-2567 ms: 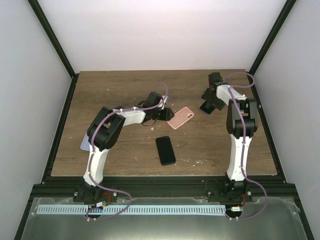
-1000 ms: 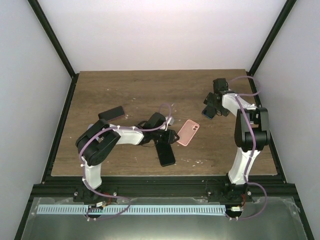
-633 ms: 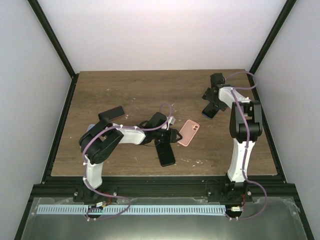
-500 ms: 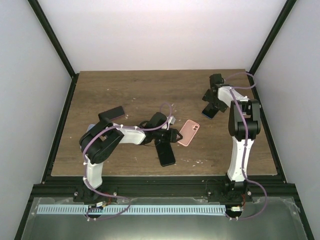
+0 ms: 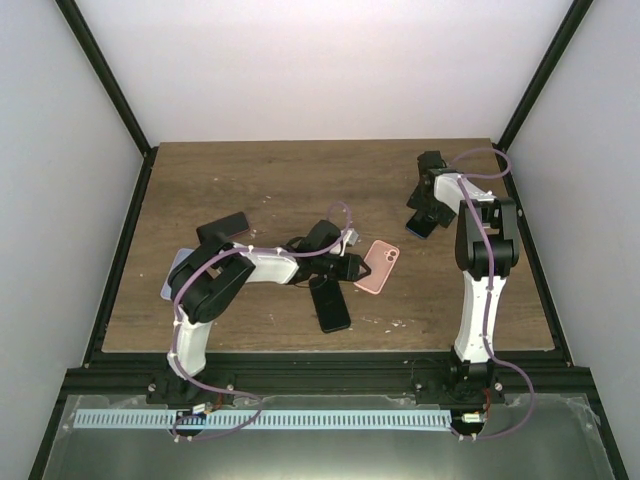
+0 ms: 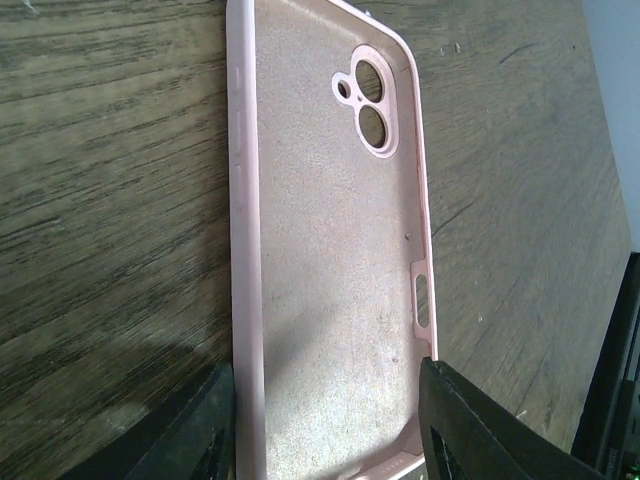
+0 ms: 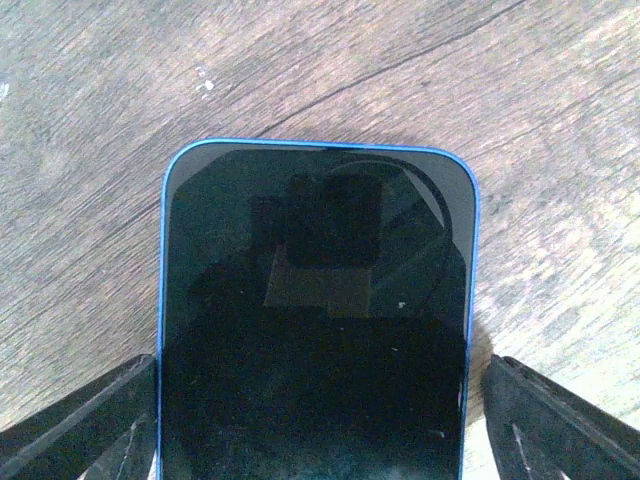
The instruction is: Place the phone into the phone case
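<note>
while my left tool point(image 6: 322, 372) is part open at the pink phone case point(image 6: 330, 250) open-side up on the desk point(image 5: 250, 180), my right tool point(image 7: 320, 368) stands spread astride the blue phone point(image 7: 315, 300) at far right; nothing is inserted yet.

Open table point(image 5: 250, 180) behind the pink case point(image 5: 379, 267); black phone point(image 5: 331, 303) lies close at its near-left.

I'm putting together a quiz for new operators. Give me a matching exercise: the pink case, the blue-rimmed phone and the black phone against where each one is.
Things:
1. pink case
2. blue-rimmed phone
3. black phone

Places:
A. between the fingers of the right gripper
B. flat on the table, in neither gripper
C. at the fingertips of the left gripper

Pairs: 1-C, 2-A, 3-B
</note>
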`<control>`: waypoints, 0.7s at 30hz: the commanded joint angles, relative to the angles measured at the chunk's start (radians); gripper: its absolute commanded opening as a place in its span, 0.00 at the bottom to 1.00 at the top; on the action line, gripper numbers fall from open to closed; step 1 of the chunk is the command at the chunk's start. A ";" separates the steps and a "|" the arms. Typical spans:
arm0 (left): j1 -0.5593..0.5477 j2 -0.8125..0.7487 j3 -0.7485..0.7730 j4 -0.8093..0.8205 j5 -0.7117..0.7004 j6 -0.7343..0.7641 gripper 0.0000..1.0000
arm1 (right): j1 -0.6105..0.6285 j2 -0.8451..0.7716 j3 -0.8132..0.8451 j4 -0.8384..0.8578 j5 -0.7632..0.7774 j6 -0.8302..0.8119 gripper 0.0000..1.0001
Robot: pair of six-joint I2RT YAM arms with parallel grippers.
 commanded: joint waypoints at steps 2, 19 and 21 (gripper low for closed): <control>-0.008 0.029 -0.012 -0.017 0.034 -0.006 0.51 | -0.010 0.001 -0.054 0.041 -0.047 -0.055 0.82; 0.074 -0.172 -0.082 -0.143 0.059 -0.080 0.50 | -0.005 -0.289 -0.430 0.257 -0.253 -0.360 0.69; 0.113 -0.198 -0.081 -0.163 0.080 -0.081 0.49 | 0.002 -0.334 -0.461 0.275 -0.259 -0.378 0.68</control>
